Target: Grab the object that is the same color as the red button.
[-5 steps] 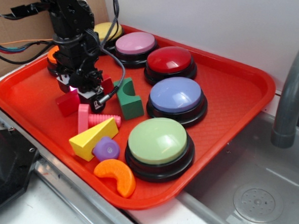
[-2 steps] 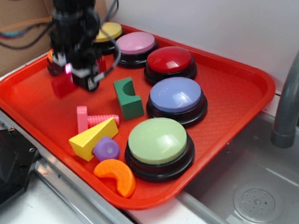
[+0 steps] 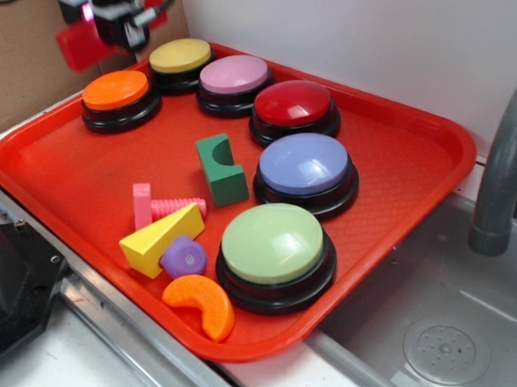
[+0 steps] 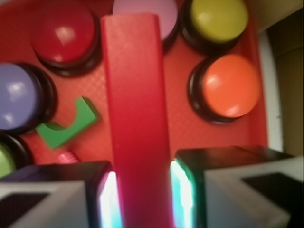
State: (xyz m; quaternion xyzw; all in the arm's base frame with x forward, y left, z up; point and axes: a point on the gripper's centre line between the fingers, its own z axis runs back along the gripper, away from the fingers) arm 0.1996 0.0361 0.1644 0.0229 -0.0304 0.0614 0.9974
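Note:
My gripper hangs high above the tray's left part, shut on the long flat red block. In the wrist view the red block runs up the middle of the picture, pinched between my two fingers, well above the tray. The red button with its glossy dark red dome sits at the back of the tray, right of the pink-topped one; it also shows at the wrist view's upper left as the red button.
The red tray holds orange, yellow, pink, blue and green buttons, plus a green block, pink bolt, yellow wedge, purple piece and orange crescent. A sink and faucet lie right.
My gripper has risen from the tray floor near the pink bolt, carrying the red block almost straight up.

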